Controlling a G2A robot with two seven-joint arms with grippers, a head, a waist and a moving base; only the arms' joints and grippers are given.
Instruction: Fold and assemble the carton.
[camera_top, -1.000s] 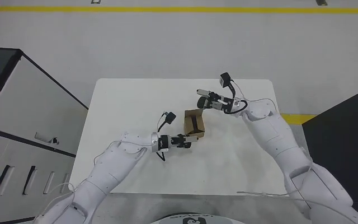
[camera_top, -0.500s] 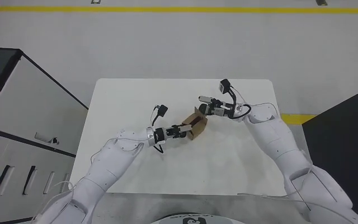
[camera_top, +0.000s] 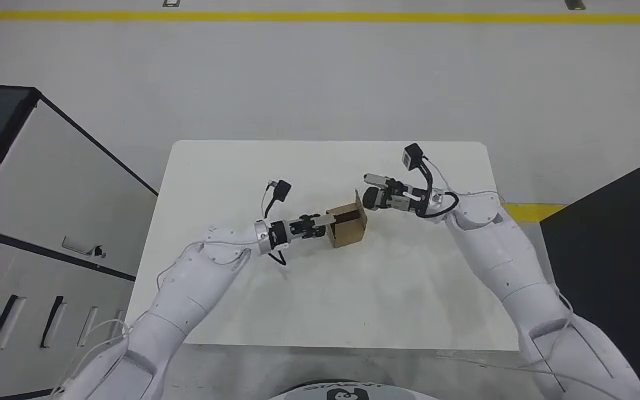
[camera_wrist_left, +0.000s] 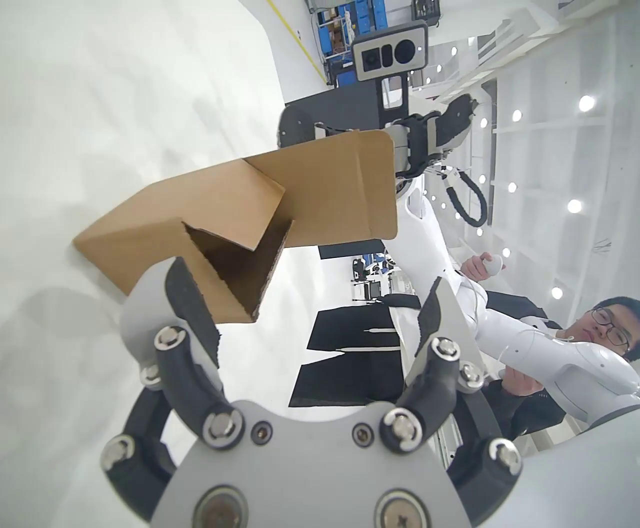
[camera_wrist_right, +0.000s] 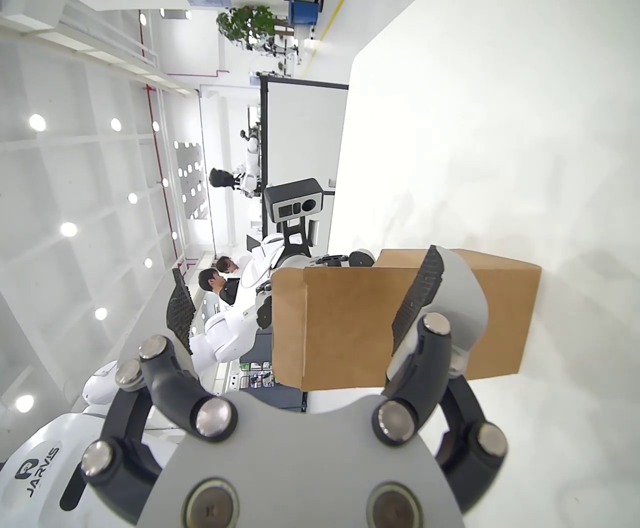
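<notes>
Black pads spread wide, my left pincer (camera_top: 322, 224) sits right at the open end of the carton (camera_top: 347, 227). That box stands mid-worktop (camera_top: 220, 180), inner flaps half tucked and one flap (camera_wrist_left: 345, 190) standing proud. On its other side my right pincer (camera_top: 370, 198) is spread too, one pad (camera_wrist_right: 425, 295) lying over the wall, clamping nothing. I judge we're at flap-folding. Next I'd brace from the right and press the loose flaps in from the left, gently, so the box doesn't skid.
</notes>
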